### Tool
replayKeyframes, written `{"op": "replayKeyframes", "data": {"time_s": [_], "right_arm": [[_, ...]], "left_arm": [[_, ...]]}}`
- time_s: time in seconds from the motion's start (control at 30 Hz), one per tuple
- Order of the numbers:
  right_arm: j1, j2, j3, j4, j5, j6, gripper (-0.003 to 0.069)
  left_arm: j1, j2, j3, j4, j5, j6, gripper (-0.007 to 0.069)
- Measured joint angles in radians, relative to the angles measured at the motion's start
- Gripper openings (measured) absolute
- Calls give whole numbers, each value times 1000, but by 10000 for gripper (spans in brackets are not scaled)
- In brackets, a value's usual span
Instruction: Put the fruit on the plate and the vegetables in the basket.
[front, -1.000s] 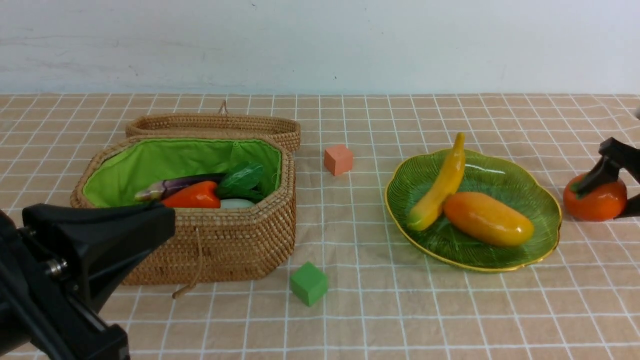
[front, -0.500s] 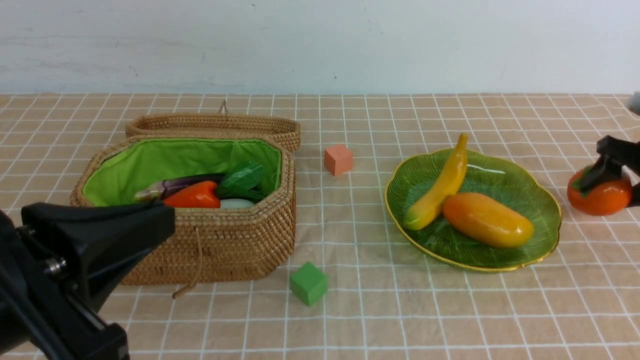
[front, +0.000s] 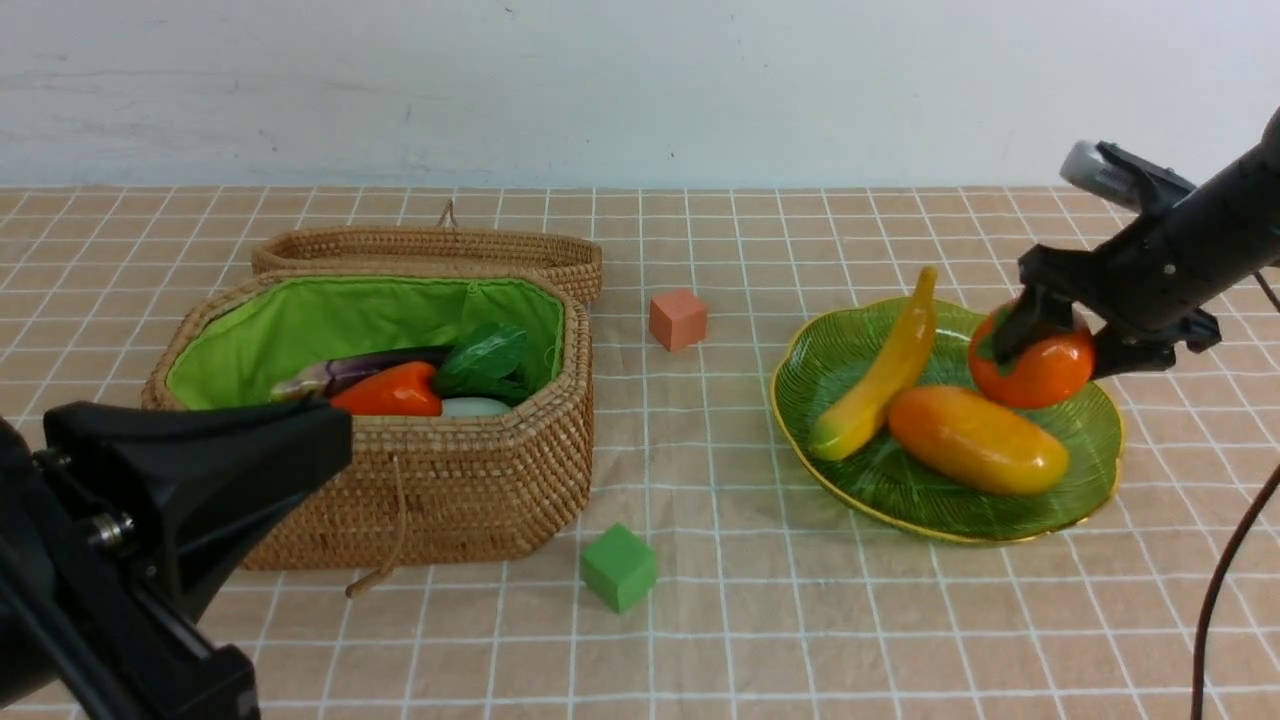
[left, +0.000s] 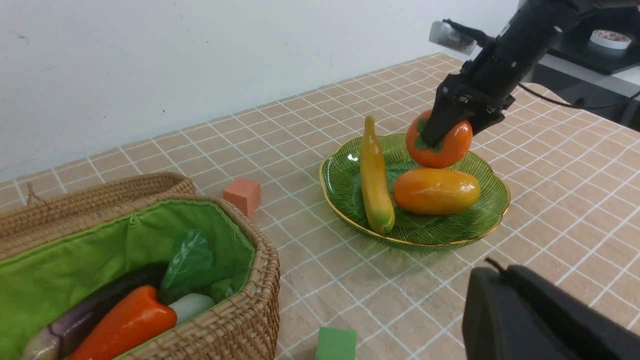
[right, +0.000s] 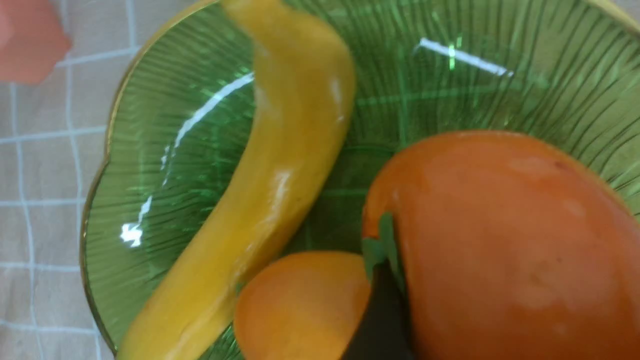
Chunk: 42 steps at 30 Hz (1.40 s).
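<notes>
The right gripper (front: 1050, 345) carries the persimmon (front: 1040, 368) above the back of the plate (front: 850, 350), beside the banana (front: 880, 375) and mango (front: 975, 440), likely to set it down there. Its fingers (left: 440, 127) spread wide around the persimmon, pinching it. The left gripper (front: 190, 480) idles, fingers pressed together. The vegetables (front: 400, 385) lie in the basket (front: 450, 500).

Right arm reaches in from the right side, angled downward, its right gripper (front: 1050, 345) with jaws spread wide and clamped on the persimmon (front: 1040, 368), held aloft; left gripper (front: 215, 470) hovers high at near left, jaws closed, holding nothing.
</notes>
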Motion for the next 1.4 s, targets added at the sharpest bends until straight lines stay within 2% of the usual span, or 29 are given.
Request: {"op": "replayKeyframes", "data": {"time_s": [0.03,0.13,0.2,0.3,0.43,0.53,0.57,0.7,0.83,0.97,1.17,1.23,1.4], "right_arm": [[0,0,0,0,0,2,559],[-1,-21,0,-7,-2,16,660],[-1,-50,0,-14,9,18,676],[-1,-121,0,-48,64,19,661],[-1,-249,2,-113,165,23,573],[-1,-453,92,-187,239,30,395],[-1,-465,109,-194,242,30,384],[-1,-740,333,-230,258,30,156],[-1,-979,546,-233,261,37,43],[-1,-1185,714,-237,249,64,18],[-1,-1505,922,-255,171,129,17],[-1,-1627,991,-262,102,139,18],[-1,-1729,1072,-274,-26,146,20]], "left_arm": [[0,0,0,2,0,0,-13],[0,0,0,22,0,0,-13],[0,0,0,36,0,0,-13],[0,0,0,53,0,-1,-13],[0,-9,1,54,0,-25,-13],[0,-90,48,59,-17,-99,-13],[0,-104,58,58,-20,-105,-13],[0,-263,202,62,-72,-130,-13],[0,-363,299,64,-129,-133,-13],[0,-409,344,65,-141,-135,-13],[0,-419,359,68,-119,-135,-13],[0,-419,359,68,-90,-135,-13],[0,-419,359,68,-42,-135,-13]]}}
